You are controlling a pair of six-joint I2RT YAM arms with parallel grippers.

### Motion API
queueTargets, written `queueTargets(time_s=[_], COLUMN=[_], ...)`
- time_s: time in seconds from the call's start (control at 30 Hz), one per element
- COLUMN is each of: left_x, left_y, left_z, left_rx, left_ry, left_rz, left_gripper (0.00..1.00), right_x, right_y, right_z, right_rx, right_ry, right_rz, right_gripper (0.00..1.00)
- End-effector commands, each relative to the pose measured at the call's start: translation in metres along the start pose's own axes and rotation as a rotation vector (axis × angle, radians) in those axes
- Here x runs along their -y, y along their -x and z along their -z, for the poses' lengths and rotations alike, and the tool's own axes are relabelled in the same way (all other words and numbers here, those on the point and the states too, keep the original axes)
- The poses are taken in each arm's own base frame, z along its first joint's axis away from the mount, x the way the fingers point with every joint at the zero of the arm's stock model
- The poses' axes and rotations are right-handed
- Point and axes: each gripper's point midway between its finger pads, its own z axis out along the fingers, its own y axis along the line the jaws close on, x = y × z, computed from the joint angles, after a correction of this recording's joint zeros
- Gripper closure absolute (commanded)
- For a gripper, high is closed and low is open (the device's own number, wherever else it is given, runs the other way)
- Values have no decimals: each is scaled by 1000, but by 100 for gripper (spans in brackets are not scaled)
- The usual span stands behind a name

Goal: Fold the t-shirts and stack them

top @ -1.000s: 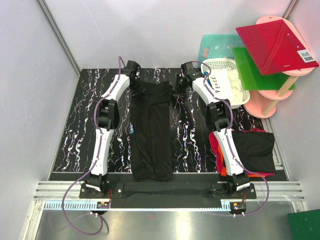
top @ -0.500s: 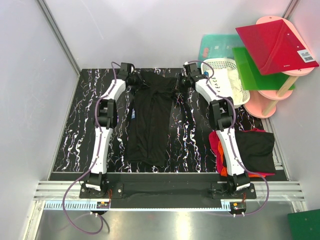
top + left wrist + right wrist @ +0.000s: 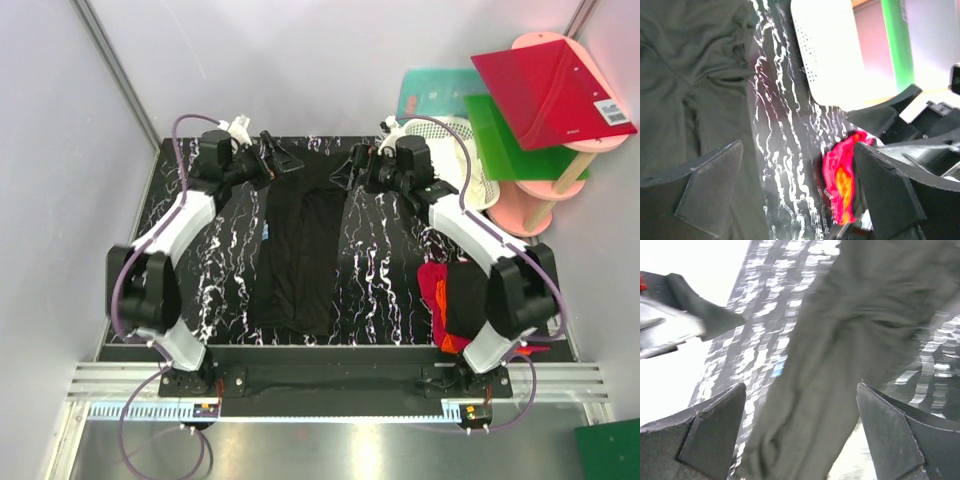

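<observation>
A black t-shirt point(image 3: 298, 240), folded into a long strip, lies flat down the middle of the dark marbled table point(image 3: 200, 290). Over its far end, my left gripper point(image 3: 284, 160) hangs open on the left and my right gripper point(image 3: 346, 172) hangs open on the right; neither holds anything. The left wrist view has the shirt point(image 3: 690, 80) off to the left of the open gripper point(image 3: 797, 192). In the right wrist view, the shirt point(image 3: 840, 365) passes below the open gripper point(image 3: 800, 432). A stack of t-shirts point(image 3: 462, 300), black on red and orange, lies at the near right.
A white lattice basket point(image 3: 478, 178) stands at the far right corner. Beyond it are a teal board point(image 3: 435, 90), a green board point(image 3: 520, 145) and a red board point(image 3: 550, 80) on a pink stand point(image 3: 540, 212). Grey walls enclose the table.
Both grippers have opened and let go of the shirt's far end after drawing it toward the back. Both arms have swung their elbows outward, and the shirt now lies flat.
</observation>
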Motion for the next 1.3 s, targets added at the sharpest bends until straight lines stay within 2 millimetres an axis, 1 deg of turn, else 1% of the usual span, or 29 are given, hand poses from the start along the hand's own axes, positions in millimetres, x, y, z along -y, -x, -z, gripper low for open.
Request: queueTargets(time_s=[0.0, 0.03, 0.07, 0.1, 0.13, 0.17, 0.2, 0.23, 0.27, 0.3, 0.33, 0.37, 0.4, 0.43, 0.47, 0.5, 0.53, 0.57, 0.6, 0.67, 0.7, 0.77, 0.83, 0.9, 0.97, 1.13, 1.27], left_x=[-18, -25, -49, -62, -69, -93, -99, -101, -114, -116, -119, -127, -129, -127, -129, -130, -129, -129, -124, -116, -115, -112, -102, -99, -96, -102, -113], left_y=[-47, -62, -76, -86, -100, -117, -126, -140, -158, -168, -180, -191, -196, -202, -203, -203, -203, -202, -201, -202, -204, -208, -211, -211, -213, -228, -243], left_z=[49, 56, 80, 92, 101, 124, 133, 136, 147, 152, 157, 170, 175, 178, 194, 203, 210, 224, 229, 238, 241, 247, 245, 246, 243, 231, 220], left_rx=[7, -13, -19, -32, -56, -98, -122, -156, -204, -226, -255, -267, -273, -289, -291, -293, -297, -298, -288, -270, -261, -226, -214, -175, -159, -206, -255], left_ry=[218, 302, 476, 571, 641, 782, 824, 841, 894, 911, 931, 986, 1005, 1009, 1070, 1102, 1124, 1172, 1164, 1139, 1130, 1102, 1051, 1024, 997, 1003, 1038], left_rz=[-123, -149, -173, -182, -200, -190, -189, -200, -209, -215, -225, -208, -209, -228, -241, -251, -255, -257, -257, -258, -257, -238, -236, -225, -212, -217, -228], left_gripper=[1, 1, 1, 1, 1, 1, 1, 2, 4, 5, 5, 7, 12, 12, 12, 11, 11, 10, 9, 7, 6, 7, 6, 9, 10, 11, 11], right_x=[-59, -60, -66, -73, -81, -87, -87, -92, -95, -94, -96, -103, -103, -107, -116, -118, -124, -128, -132, -136, -139, -137, -139, -138, -139, -143, -144], right_y=[-48, -64, -76, -88, -108, -120, -131, -145, -153, -167, -176, -189, -204, -210, -221, -231, -233, -240, -253, -263, -276, -286, -296, -299, -301, -299, -299], right_z=[16, 17, 19, 19, 19, 19, 15, 13, 11, 7, 4, 3, -1, -3, -3, -5, -6, -6, -8, -10, -12, -11, -10, -9, -9, -10, -9], right_rx=[-53, -88, -113, -140, -184, -211, -237, -266, -284, -318, -342, -373, -413, -429, -454, -480, -485, -499, -523, -553, -579, -610, -629, -637, -641, -643, -653], right_ry=[124, 123, 132, 146, 160, 168, 160, 161, 162, 161, 159, 169, 167, 171, 188, 188, 198, 201, 201, 197, 196, 171, 171, 166, 164, 173, 174], right_rz=[52, 48, 29, 24, 20, 3, -8, -18, -50, -60, -68, -78, -85, -90, -89, -92, -86, -83, -76, -69, -55, -47, -37, -34, -28, -24, -9], right_gripper=[0, 0, 0, 0, 2, 4, 11, 18, 28, 45, 57, 66, 73, 76, 76, 75, 74, 73, 72, 68, 68, 66, 64, 64, 63, 64, 64])
